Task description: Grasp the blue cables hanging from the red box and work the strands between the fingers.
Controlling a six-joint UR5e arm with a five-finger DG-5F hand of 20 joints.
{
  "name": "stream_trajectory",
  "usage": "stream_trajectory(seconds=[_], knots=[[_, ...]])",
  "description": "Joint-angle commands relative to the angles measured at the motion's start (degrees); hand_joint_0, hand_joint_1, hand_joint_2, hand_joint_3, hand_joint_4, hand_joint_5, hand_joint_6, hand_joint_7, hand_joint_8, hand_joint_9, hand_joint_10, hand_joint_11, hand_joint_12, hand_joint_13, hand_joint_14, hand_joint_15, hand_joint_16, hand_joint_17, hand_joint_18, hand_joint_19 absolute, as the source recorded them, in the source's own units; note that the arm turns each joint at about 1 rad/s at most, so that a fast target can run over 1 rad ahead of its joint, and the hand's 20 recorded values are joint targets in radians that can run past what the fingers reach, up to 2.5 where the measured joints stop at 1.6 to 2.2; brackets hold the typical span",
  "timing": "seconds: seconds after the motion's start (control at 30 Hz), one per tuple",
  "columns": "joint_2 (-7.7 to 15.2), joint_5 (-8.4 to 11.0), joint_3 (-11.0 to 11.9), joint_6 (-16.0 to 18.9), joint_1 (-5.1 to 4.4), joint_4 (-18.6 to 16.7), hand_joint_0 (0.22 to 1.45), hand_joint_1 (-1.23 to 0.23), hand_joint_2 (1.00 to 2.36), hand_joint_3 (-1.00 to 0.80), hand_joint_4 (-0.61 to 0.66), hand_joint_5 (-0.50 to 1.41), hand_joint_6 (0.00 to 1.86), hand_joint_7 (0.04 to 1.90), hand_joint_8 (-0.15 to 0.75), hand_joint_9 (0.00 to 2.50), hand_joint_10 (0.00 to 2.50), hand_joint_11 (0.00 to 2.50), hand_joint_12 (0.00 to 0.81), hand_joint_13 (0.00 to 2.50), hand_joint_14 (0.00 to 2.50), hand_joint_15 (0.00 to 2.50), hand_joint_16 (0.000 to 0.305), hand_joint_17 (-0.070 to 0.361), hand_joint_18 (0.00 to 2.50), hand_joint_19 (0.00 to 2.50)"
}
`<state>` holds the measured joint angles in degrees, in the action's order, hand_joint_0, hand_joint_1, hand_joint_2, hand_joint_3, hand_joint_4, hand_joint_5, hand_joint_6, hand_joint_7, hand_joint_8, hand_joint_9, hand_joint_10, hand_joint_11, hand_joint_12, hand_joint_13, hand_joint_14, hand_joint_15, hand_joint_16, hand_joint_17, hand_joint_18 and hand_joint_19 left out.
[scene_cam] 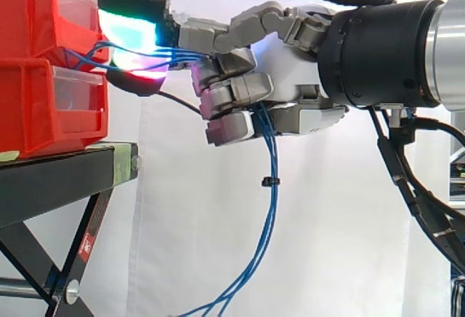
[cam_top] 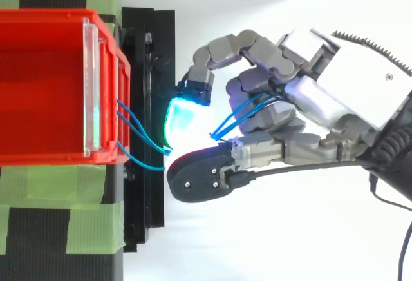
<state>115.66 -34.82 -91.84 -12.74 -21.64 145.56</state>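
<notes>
Landmark: red box [scene_cam: 33,11], on the black stand [scene_cam: 58,179].

Blue cables [scene_cam: 272,208]: a few thin strands leave the box's front face and run roughly level to the right, straight into my hand [scene_cam: 298,62].

Hand state: clamped on the cables. Near the box front, two glowing pads [scene_cam: 129,30] meet above and below the strands and pinch them. Further right of the box, the other fingers curl round the same bundle. In the top view the strands show again between those curled fingers.

Right of the box, the bundle drops free from the hand. It carries a small black tie [scene_cam: 270,182] and hangs down past the level of the stand.

Handling (my judgement): light, soft and limp. The jacket looks smooth, so the strands are likely to slip and splay between the pads. Crushing seems unlikely, but a hard pull would load whatever anchors them in the box. The span from box to pads shows little slack.

Best hold: the span just right of the box, where the strands lie side by side. Roll them there, don't tug.
</notes>
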Motion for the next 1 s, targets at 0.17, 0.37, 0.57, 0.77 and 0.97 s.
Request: stream_trajectory(seconds=[0.17, 0.37, 0.57, 0.77, 0.97], knots=[[0.0, 0.02, 0.0, 0.0, 0.02, -0.02, 1.26, -0.69, 1.02, -0.19, 0.31, 0.69, 0.01, 1.46, 0.35, 0.91, 2.5, 1.99, 0.431, 1.02, 2.5, 1.29, 0.063, 0.142, 1.39, 1.65], [0.0, 0.02, 0.0, 0.0, -0.07, 0.25, 0.88, -0.63, 1.29, -0.1, 0.5, 0.58, 0.02, 1.04, 0.35, 0.91, 2.5, 1.99, 0.431, 1.02, 2.5, 1.29, 0.063, 0.142, 1.39, 1.65], [0.0, 0.02, 0.0, 0.0, 0.02, 0.25, 1.12, -0.78, 1.01, -0.59, 0.21, -0.04, 1.11, 1.1, 0.35, 0.91, 2.5, 1.99, 0.431, 1.02, 2.5, 1.29, 0.063, 0.142, 1.39, 1.65], [0.0, 0.02, 0.0, 0.0, 0.02, -0.02, 1.08, -0.8, 1.0, -1.0, 0.02, -0.02, 1.41, 1.43, 0.35, 0.91, 2.5, 1.99, 0.431, 1.02, 2.5, 1.29, 0.063, 0.142, 1.39, 1.65], [0.0, -0.07, 0.0, 0.0, -0.07, 0.07, 1.29, -0.81, 1.0, -0.46, 0.15, -0.09, 1.4, 1.58, 0.35, 0.91, 2.5, 1.99, 0.431, 1.02, 2.5, 1.29, 0.063, 0.142, 1.39, 1.65]])
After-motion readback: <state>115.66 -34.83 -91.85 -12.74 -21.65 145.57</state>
